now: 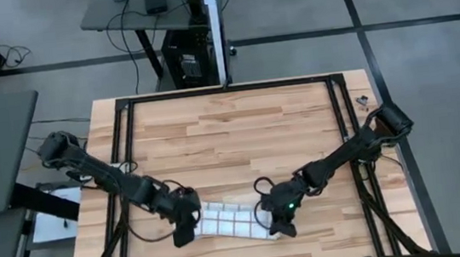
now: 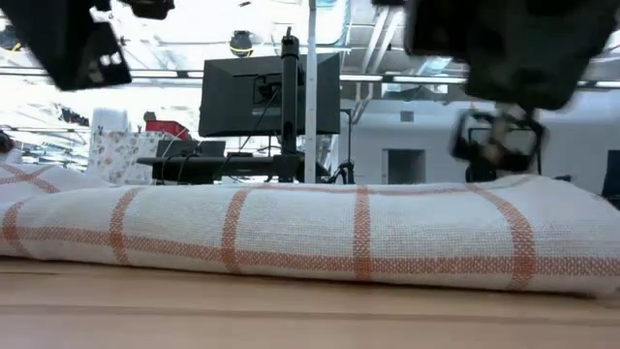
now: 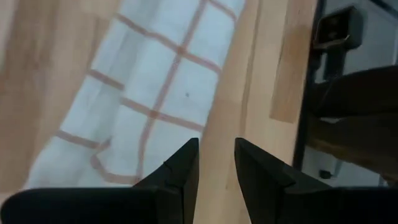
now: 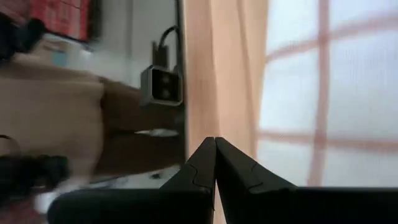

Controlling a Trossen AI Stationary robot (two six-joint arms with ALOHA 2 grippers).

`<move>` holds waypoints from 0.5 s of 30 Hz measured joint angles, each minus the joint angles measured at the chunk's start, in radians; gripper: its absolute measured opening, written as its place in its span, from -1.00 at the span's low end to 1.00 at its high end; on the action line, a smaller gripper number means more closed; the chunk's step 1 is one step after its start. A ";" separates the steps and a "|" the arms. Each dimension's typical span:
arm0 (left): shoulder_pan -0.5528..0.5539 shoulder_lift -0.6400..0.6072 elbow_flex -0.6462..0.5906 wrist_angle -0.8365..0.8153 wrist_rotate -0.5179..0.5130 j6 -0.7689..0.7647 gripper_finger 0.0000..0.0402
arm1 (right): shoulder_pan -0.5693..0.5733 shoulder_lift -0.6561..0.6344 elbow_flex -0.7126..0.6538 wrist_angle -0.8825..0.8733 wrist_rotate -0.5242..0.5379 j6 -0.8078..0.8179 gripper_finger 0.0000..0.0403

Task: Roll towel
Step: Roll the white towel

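Note:
The white towel with orange checks [image 1: 236,222] lies as a long, flat folded strip on the wooden table near its near edge, its long side flat on the wood [image 2: 310,237]. My left gripper [image 1: 185,231] hovers over the strip's left end, open, with nothing between its fingers [image 3: 216,146]; the towel [image 3: 155,81] shows beyond them. My right gripper [image 1: 281,224] hovers over the strip's right end, shut on nothing [image 4: 215,142], beside the towel [image 4: 323,93]. In the low view both hands [image 2: 73,39] [image 2: 504,48] hang above the strip, clear of it.
A black frame rail [image 1: 122,157] runs around the tabletop. A small camera box [image 4: 163,84] sits at the table's near edge close to the strip. Bare wood [image 1: 231,137] stretches from the towel to the far edge.

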 joint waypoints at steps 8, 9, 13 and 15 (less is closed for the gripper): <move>-0.032 0.160 0.001 0.067 -0.009 0.043 -0.57 | 0.008 0.080 0.155 -0.266 0.263 -0.217 -1.00; -0.032 0.170 0.001 0.068 -0.016 0.031 -0.57 | 0.014 0.097 0.156 -0.270 0.265 -0.210 -1.00; -0.016 0.175 0.001 0.071 -0.073 0.027 -0.57 | 0.055 0.136 0.165 -0.261 0.279 -0.151 -1.00; 0.000 0.174 0.001 0.066 -0.094 0.034 -0.57 | 0.064 0.149 0.165 -0.337 0.311 -0.129 -1.00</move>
